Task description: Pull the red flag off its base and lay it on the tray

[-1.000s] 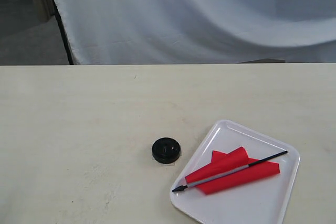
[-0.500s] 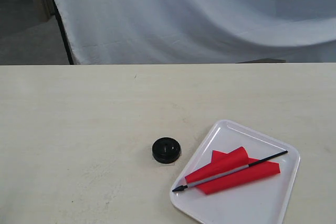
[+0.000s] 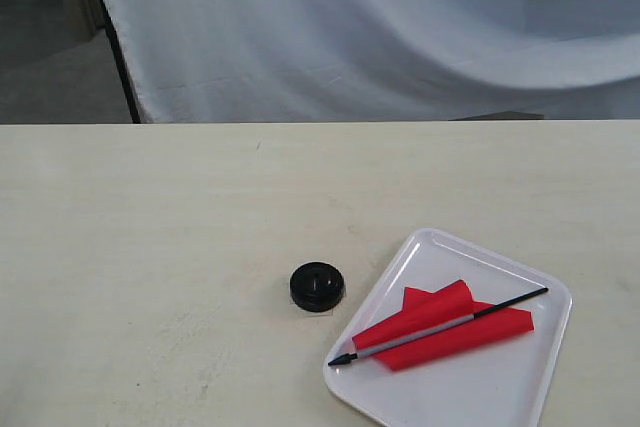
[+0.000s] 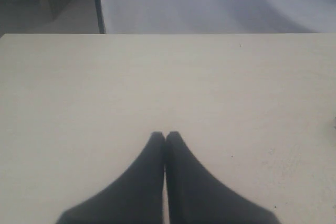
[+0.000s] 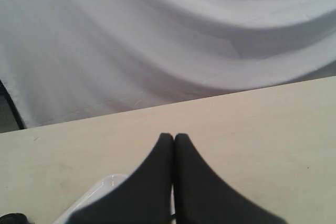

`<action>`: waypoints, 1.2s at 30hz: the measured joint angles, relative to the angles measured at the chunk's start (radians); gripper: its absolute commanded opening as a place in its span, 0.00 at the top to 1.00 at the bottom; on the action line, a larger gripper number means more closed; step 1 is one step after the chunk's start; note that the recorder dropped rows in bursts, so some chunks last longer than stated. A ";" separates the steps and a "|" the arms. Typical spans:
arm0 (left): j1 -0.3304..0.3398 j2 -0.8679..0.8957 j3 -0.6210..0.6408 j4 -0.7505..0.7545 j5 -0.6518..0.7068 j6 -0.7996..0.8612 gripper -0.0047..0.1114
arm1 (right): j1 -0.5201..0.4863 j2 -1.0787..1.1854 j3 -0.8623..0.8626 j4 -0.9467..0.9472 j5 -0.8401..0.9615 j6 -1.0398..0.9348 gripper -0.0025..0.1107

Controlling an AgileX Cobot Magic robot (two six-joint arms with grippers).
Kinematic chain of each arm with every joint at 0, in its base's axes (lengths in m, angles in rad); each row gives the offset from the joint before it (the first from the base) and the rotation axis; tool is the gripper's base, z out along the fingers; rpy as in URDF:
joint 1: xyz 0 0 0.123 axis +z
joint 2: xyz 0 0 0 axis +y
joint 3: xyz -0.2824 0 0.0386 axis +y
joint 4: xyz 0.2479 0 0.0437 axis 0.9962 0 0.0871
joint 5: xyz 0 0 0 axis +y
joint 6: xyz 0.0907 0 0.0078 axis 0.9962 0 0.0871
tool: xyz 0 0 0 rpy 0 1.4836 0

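Red flag (image 3: pixel 445 339) lies in tray (image 3: pixel 500 387) (edge cropped); left end effector (image 4: pixel 166 136), right end effector (image 5: pixel 174 137) both closed.

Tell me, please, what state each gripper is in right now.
Left gripper: shut, holding nothing.
Right gripper: shut, holding nothing.

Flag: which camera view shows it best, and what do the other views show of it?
The exterior view: the flag lies whole on the tray. The left wrist view shows none of it; the right wrist view shows a tray corner, no red cloth.
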 measured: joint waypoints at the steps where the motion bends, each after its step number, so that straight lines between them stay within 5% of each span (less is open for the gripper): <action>1: 0.000 0.000 0.000 0.000 0.000 0.000 0.96 | 0.000 0.000 0.000 0.000 0.005 -0.002 0.98; 13: 0.000 0.000 0.000 0.000 0.000 0.000 0.96 | 0.000 0.000 0.000 -0.024 0.028 0.041 0.98; 22: 0.000 0.000 0.000 0.000 0.000 0.000 0.96 | 0.025 -0.020 0.000 -0.619 0.036 0.718 0.98; 36: 0.000 0.000 0.000 0.000 0.000 0.000 0.96 | 0.038 -0.031 0.000 -0.728 0.076 0.768 0.98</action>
